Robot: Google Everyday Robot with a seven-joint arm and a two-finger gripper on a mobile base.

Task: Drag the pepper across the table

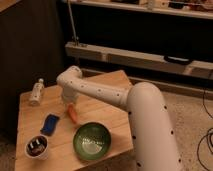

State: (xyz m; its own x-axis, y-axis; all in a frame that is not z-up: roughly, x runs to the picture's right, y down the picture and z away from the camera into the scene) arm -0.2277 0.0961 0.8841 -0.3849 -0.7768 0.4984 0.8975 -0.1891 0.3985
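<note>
The pepper (pixel 73 115), a small orange-red tapered vegetable, is held in the gripper low over the light wooden table (pixel 105 117) just above the green bowl (pixel 92 141). My white arm reaches in from the right and bends down over the table's middle. The gripper (pixel 68 104) points down at the pepper's upper end and holds it. The wrist covers the fingers.
A blue sponge (pixel 49 124) lies left of the pepper. A small bottle (pixel 36 92) stands at the table's far left. A white cup with dark things inside (pixel 37 147) sits at the front left corner. A long grey shelf (pixel 135 57) runs behind the table.
</note>
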